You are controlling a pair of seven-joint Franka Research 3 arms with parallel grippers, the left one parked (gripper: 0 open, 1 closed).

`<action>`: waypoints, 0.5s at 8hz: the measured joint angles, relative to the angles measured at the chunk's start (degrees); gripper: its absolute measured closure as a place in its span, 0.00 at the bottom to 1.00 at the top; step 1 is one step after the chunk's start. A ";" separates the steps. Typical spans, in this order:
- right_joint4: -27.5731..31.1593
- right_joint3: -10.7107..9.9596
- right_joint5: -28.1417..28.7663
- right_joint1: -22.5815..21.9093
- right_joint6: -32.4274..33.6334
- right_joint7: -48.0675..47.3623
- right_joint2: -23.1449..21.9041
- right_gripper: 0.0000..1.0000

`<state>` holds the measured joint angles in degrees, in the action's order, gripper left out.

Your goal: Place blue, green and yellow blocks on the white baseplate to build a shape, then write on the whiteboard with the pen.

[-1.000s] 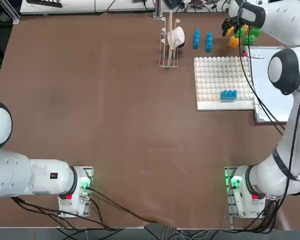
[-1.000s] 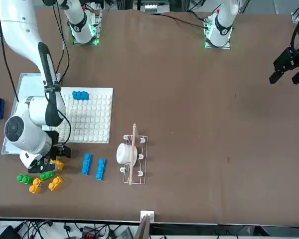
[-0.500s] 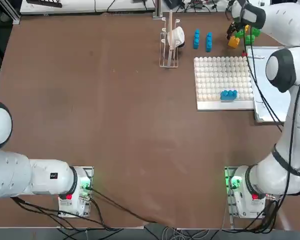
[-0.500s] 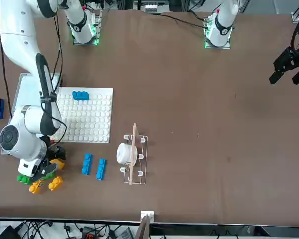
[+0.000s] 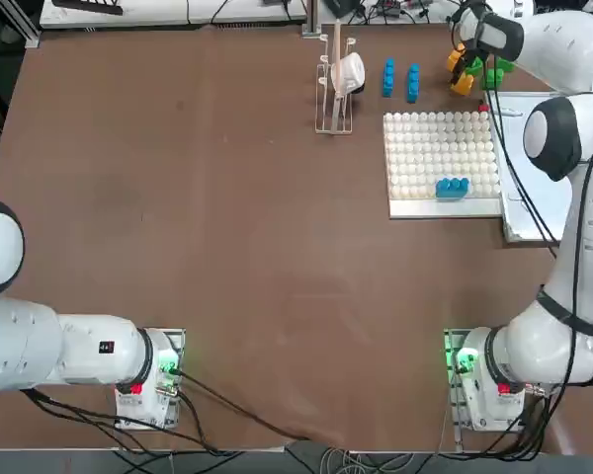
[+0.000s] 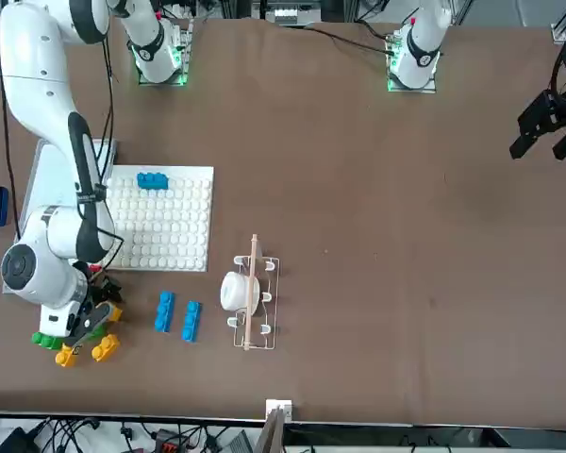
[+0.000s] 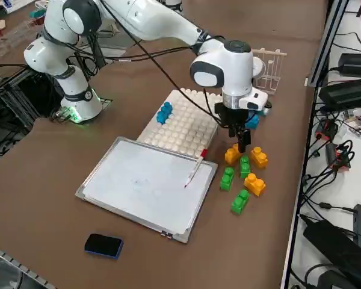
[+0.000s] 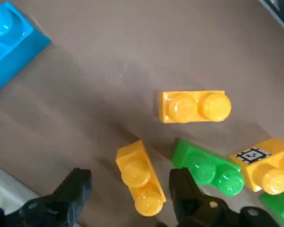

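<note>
Hanging just above the loose bricks at the table's far right corner, the right gripper (image 8: 128, 191) has its fingers spread wide and empty, one to each side of a yellow-orange brick (image 8: 139, 178) lying on the tabletop. A green brick (image 8: 209, 168) lies right beside one finger, crowding that side.

Nearest the robot's base in the top view, the whiteboard (image 7: 141, 183) lies flat along the right edge of the table, with the pen (image 7: 194, 169) resting on it, red end toward the bricks. A dark blue eraser (image 7: 103, 245) sits on the table just off the board's near end. Next to the board is the white baseplate (image 5: 441, 158), carrying one blue brick (image 5: 452, 186) near its near edge.

Beyond the plate, two more blue bricks (image 5: 400, 79) lie side by side, making three blue in all. The side view shows three yellow-orange bricks (image 7: 255, 184) and three green ones (image 7: 240, 201) clustered under and around the gripper, close together.

A wire drying rack (image 5: 335, 84) holding a white cup stands left of the two blue bricks, apart from the cluster.
</note>
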<state>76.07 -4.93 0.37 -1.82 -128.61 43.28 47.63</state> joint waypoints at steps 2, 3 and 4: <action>0.00 0.00 0.00 0.00 -0.28 1.62 0.45 0.00; 0.00 0.02 0.00 0.00 -1.01 1.87 0.86 0.01; 0.00 0.02 -0.02 0.00 -1.56 2.03 1.24 0.01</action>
<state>76.08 -4.91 0.35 -1.82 -130.17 45.31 48.87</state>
